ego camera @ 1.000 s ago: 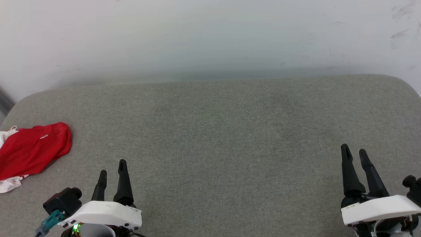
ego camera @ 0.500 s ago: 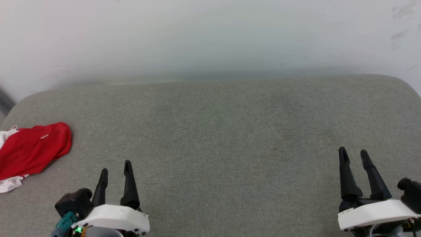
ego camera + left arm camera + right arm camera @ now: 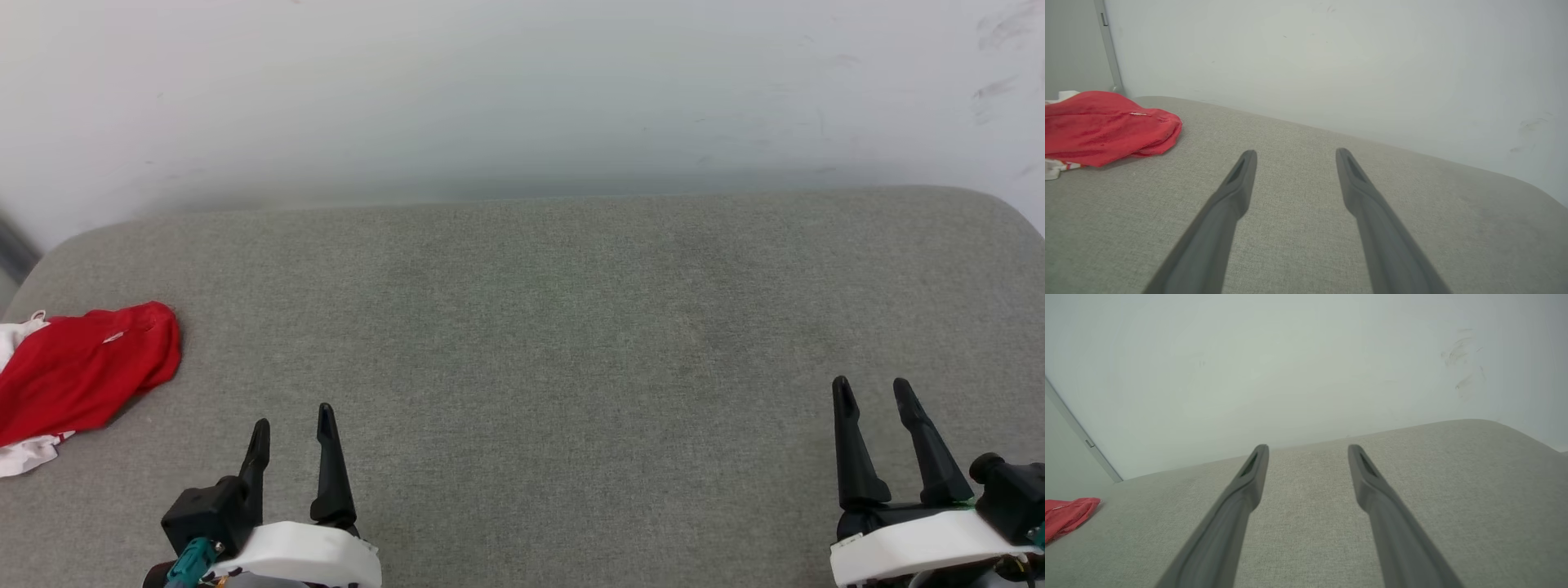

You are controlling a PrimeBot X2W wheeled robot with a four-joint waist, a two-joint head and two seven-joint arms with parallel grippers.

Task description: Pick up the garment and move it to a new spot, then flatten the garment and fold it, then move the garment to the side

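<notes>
Our jaws stand released, empty; in the head view we see the garment [image 3: 82, 371] crumpled at the left edge of the bench [image 3: 531, 327]; the left wrist view brings its folds close; the right wrist view, a red corner.

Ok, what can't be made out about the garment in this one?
- Head view: the left edge cuts off the garment.
- Left wrist view: its own folds hide any print; the left edge crops it.
- Right wrist view: a small red corner, cropped at the left edge.
</notes>
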